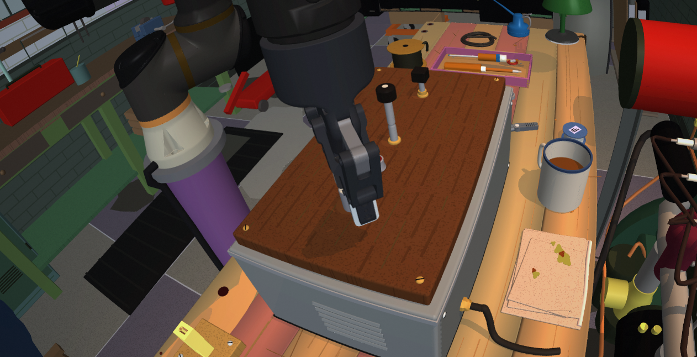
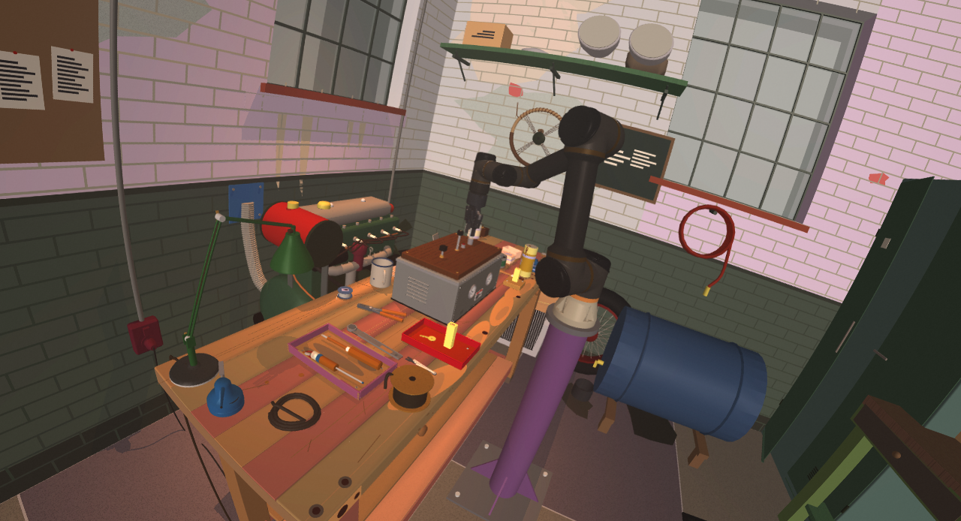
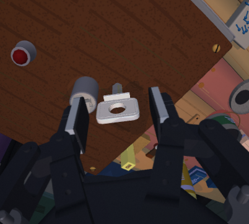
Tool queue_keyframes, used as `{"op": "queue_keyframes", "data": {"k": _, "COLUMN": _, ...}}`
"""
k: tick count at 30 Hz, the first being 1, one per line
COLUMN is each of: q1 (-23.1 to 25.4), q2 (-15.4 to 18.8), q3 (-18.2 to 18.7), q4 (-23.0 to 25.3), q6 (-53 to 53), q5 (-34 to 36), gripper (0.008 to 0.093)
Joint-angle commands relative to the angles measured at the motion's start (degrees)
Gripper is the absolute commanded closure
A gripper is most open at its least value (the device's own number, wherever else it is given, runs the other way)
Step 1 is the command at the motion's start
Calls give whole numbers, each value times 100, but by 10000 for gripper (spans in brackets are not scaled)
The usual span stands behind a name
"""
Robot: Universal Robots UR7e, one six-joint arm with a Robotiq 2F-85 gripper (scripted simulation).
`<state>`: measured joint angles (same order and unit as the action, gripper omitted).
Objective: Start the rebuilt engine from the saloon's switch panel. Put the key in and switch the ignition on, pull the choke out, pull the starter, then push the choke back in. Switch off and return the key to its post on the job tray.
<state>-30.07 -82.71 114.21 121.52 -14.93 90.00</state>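
Observation:
My gripper point(image 3: 117, 111) hangs open over the brown wooden switch panel point(image 1: 385, 179) and holds nothing. The silver key point(image 3: 117, 109) lies between the open fingers, clear of both, beside the grey ignition barrel point(image 3: 83, 92). Whether the key's blade rests on the panel I cannot tell. A red lamp point(image 3: 21, 55) sits in the panel further off. The choke knob point(image 1: 386, 93) stands high on its long shaft. The starter knob point(image 1: 419, 75) sits low behind it. The red job tray point(image 2: 440, 342) with its yellow post point(image 2: 450, 334) lies on the bench behind the panel box.
A mug point(image 1: 563, 174) of brown liquid stands on the bench right of the panel box. A purple tool tray point(image 1: 487, 64), a wire spool point(image 1: 405, 52) and an oil can point(image 1: 517, 25) lie behind. A stack of papers point(image 1: 548, 277) lies near the front.

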Motion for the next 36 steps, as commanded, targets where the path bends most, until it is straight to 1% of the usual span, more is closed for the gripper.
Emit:
{"op": "queue_keyframes", "data": {"k": 1, "q1": 0, "q2": -3, "q3": -2, "q4": 3, "q6": 0, "q5": 0, "gripper": 434}}
{"op": "queue_keyframes", "data": {"k": 20, "q1": 0, "q2": 0, "q3": 0, "q4": -1, "q6": 0, "q5": 0, "gripper": 434}}
{"op": "queue_keyframes", "data": {"k": 24, "q1": 0, "q2": -35, "q3": -37, "q4": -67, "q6": 0, "q5": 0, "gripper": 434}}
{"op": "queue_keyframes", "data": {"k": 29, "q1": 0, "q2": -171, "q3": -198, "q4": -356, "q6": 0, "q5": 0, "gripper": 434}}
{"op": "queue_keyframes", "data": {"k": 36, "q1": 0, "q2": -429, "q3": -614, "q4": -1030, "q6": 0, "q5": 0, "gripper": 434}}
